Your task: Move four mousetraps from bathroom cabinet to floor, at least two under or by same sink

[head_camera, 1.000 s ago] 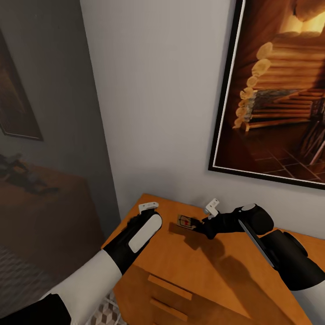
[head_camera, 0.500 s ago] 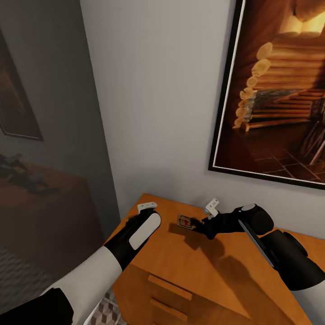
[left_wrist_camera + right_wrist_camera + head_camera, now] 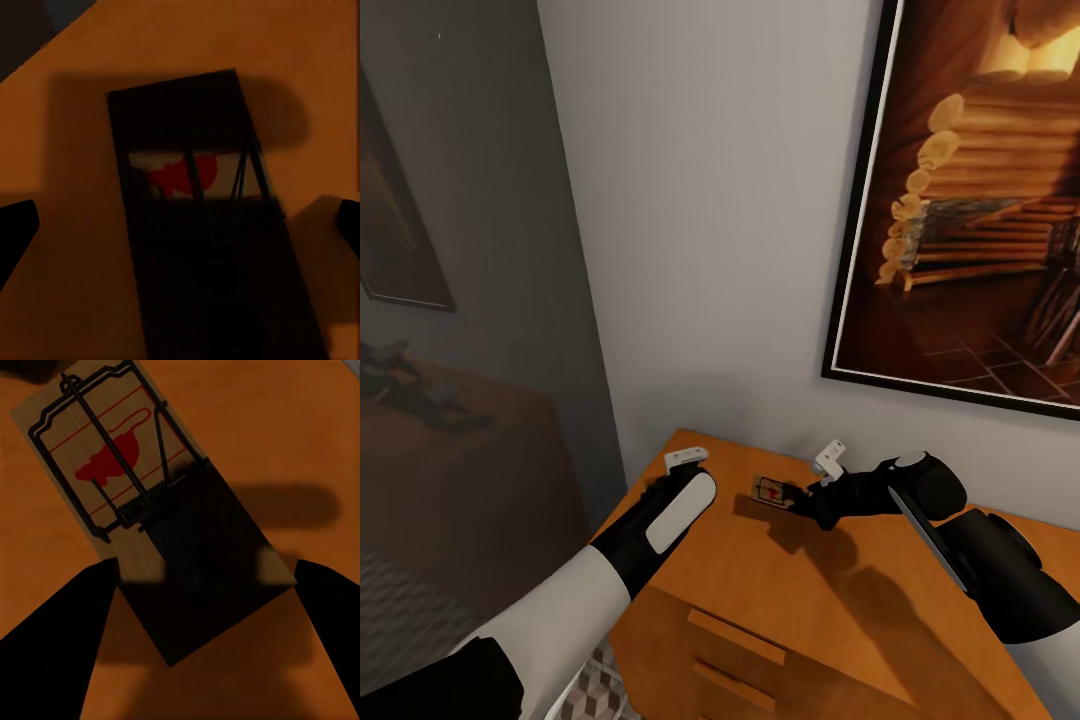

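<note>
1. Nothing has shifted over the last sec: both arms sit as before over the orange-brown wooden cabinet (image 3: 800, 590).
2. Right gripper (image 3: 206, 585): fingers closed on the sides of a tan wooden mousetrap w/ red mark (image 3: 142, 502) lying flat on the cabinet top.
3. Left gripper (image 3: 180, 225): fingers open over another shadowed mousetrap (image 3: 199, 217), holding nothing.
4. Judgement: mid-grasp pause; none on the floor yet.

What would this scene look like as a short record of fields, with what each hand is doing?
surface: orange-brown cabinet top, against the wall
mousetrap in right gripper: mousetrap lying flat on the cabinet, red mark up
right gripper: fingers closed on either side of that trap's end
left gripper: open, above a shaded mousetrap lying flat
wall: framed picture of stacked logs
</note>
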{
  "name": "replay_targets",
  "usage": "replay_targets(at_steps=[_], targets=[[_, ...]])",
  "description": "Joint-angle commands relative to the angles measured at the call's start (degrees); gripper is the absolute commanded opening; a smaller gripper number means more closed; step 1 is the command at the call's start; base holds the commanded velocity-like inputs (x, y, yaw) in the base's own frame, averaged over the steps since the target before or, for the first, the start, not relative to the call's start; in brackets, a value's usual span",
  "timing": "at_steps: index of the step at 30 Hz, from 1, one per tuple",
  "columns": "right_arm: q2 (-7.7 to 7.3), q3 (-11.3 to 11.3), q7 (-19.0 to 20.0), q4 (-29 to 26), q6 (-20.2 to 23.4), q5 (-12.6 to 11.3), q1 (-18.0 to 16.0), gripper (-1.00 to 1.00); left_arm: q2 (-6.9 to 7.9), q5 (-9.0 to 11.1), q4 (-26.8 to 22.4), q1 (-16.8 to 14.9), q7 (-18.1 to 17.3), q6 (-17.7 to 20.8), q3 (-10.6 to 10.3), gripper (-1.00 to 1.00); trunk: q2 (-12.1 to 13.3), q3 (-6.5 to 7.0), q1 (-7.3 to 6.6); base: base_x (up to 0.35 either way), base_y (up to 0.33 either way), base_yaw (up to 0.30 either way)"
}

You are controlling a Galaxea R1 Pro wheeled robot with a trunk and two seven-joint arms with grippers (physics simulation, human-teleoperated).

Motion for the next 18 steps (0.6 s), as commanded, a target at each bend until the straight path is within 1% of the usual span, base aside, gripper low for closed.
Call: replay_targets(at_steps=[1,6,18], targets=[[-0.04,0.1,0.1,0.0,0.3,0.0,-0.1,-1.0,0.0,0.5,2.6,0.0,0.0,0.3,-0.1,1.0,0.0,-0.08,0.01,0.0,0.0,0.0],[-0.06,0.1,0.1,0.0,0.3,0.0,-0.1,-1.0,0.0,0.5,2.8,0.0,-1.7,0.2,-0.1,1.0,0.0,-0.08,0.01,0.0,0.0,0.0],[0.01,0.1,0.1,0.0,0.3,0.0,-0.1,-1.0,0.0,0.4,4.7,0.0,-2.1,0.0,0.0,1.0,0.0,-0.08,0.01,0.0,0.0,0.0]])
